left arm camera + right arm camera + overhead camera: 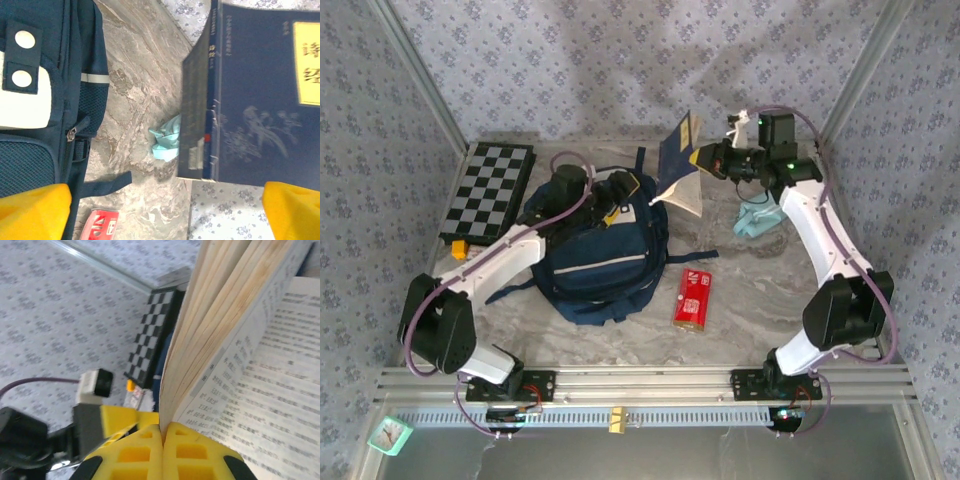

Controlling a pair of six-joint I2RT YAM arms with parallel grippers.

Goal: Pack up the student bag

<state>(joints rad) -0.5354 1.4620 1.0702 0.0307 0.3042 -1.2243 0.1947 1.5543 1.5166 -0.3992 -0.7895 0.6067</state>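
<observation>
A chessboard (488,195) lies at the far left of the grey marbled table (750,300). Beside it, left of centre, the student bag (600,255) lies flat, and the left gripper (623,192) hangs over its far end, spread wide and empty. To the right, the right gripper (163,440) pinches the pages of an open blue book (678,150) held above the bag's far corner. A red packet (692,298) lies near the bag's right side, with a crumpled light-blue cloth farther back. Floral-patterned walls (620,60) enclose the table.
</observation>
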